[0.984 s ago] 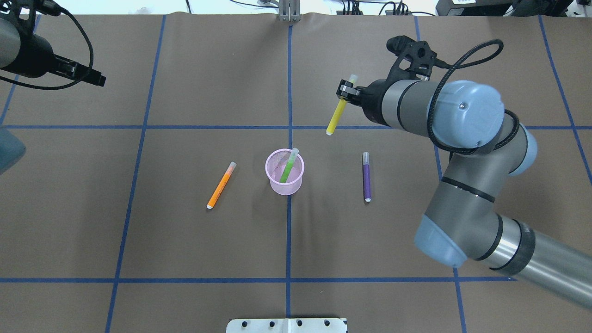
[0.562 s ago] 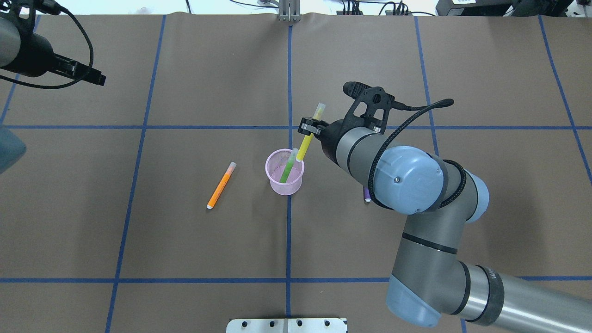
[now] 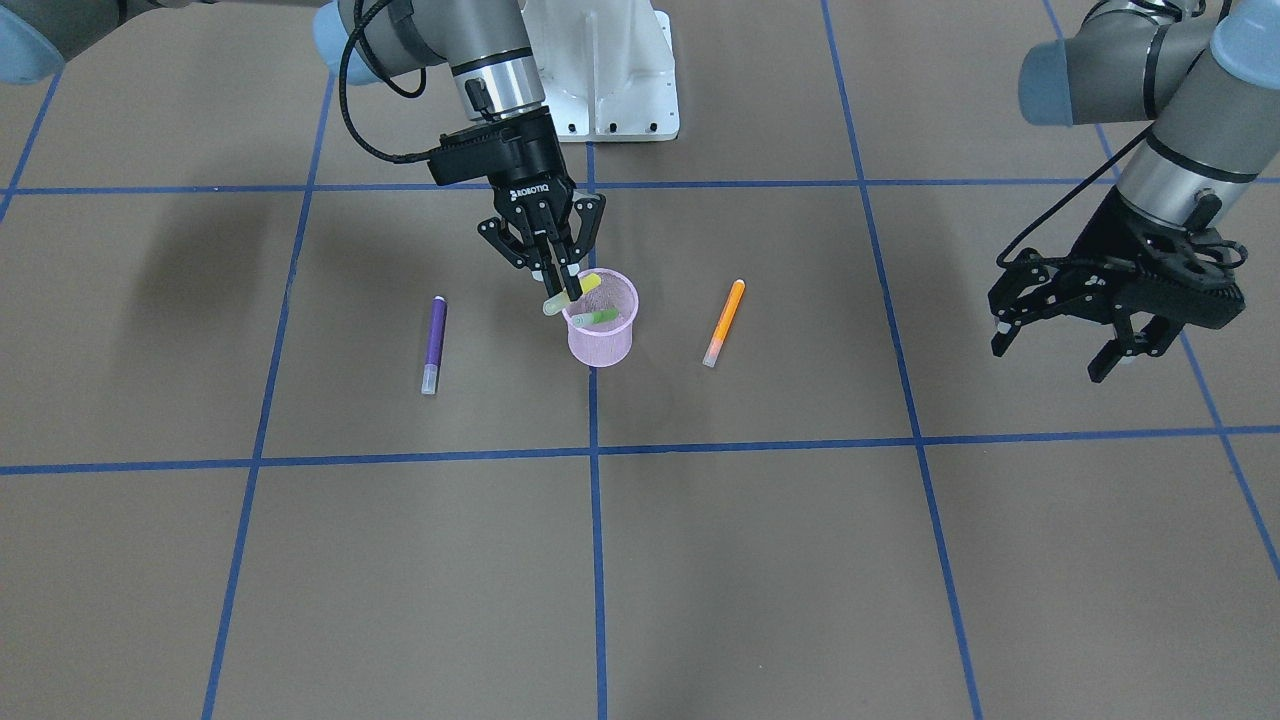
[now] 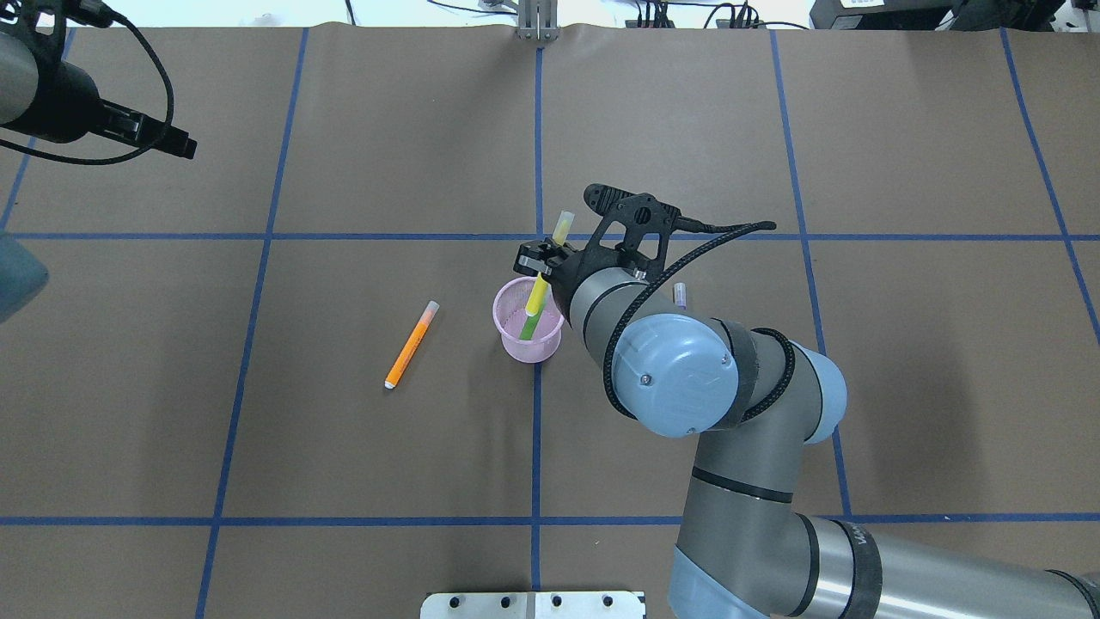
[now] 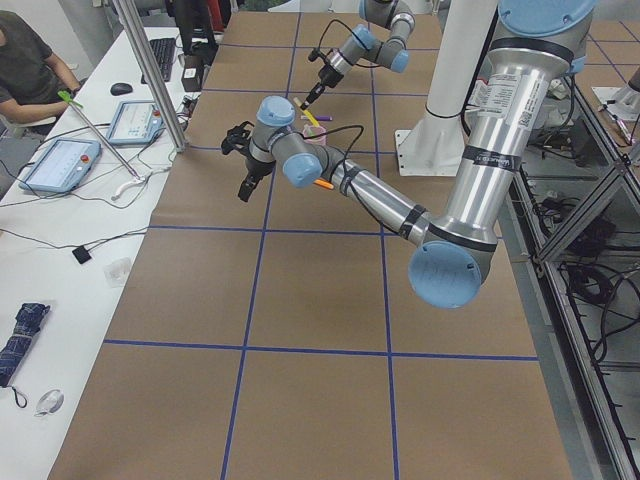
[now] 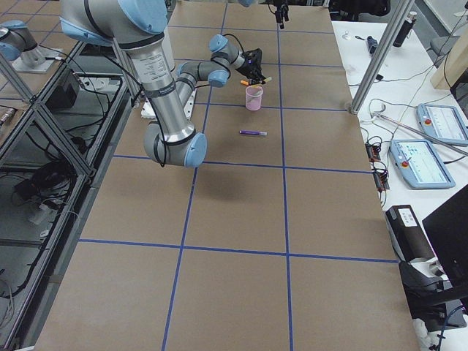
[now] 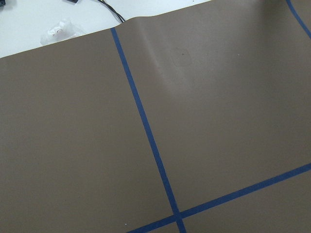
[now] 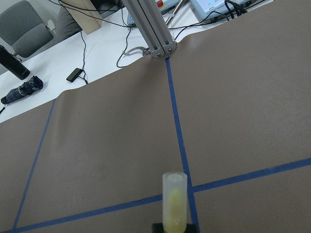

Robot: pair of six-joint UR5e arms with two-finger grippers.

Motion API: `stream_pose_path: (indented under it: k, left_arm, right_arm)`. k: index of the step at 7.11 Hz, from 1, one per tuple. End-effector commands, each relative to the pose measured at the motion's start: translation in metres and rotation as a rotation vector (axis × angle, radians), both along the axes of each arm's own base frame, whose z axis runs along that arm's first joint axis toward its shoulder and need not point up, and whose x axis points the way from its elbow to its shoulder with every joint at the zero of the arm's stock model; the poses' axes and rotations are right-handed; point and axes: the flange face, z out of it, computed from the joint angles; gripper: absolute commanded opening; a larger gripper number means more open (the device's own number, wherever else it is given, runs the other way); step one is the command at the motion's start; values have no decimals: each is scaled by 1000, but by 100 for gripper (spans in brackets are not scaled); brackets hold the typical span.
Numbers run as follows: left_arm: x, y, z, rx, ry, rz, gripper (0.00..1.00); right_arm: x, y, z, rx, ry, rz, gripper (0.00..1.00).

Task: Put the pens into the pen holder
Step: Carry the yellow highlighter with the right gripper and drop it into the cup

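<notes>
My right gripper (image 4: 538,260) is clamped on the yellow pen (image 4: 540,291) near its pale cap end. The pen is tilted, with its lower end over the mouth of the pink mesh pen holder (image 4: 521,351) just below the gripper. A green pen (image 4: 527,327) already leans inside. I'd lower slowly, keep the tip off the rim, and release only once it's inside, since a nudge could tip the cup. The orange pen (image 4: 411,345) lies beyond the holder and the purple pen (image 3: 435,335) back beside the wrist, both on the counter (image 4: 344,430). My left gripper (image 3: 1050,355) is spread wide, well apart.
</notes>
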Motion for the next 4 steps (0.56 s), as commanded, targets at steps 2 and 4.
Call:
stream_pose_path:
  k: [2, 4]
  left_arm:
    - [1, 0, -1, -8, 6, -6, 99]
    - [35, -6, -35, -72, 86, -41, 99]
  right_arm:
    - [-6, 7, 5, -5, 18, -14, 100]
    - [9, 2, -4, 4, 0, -19, 100]
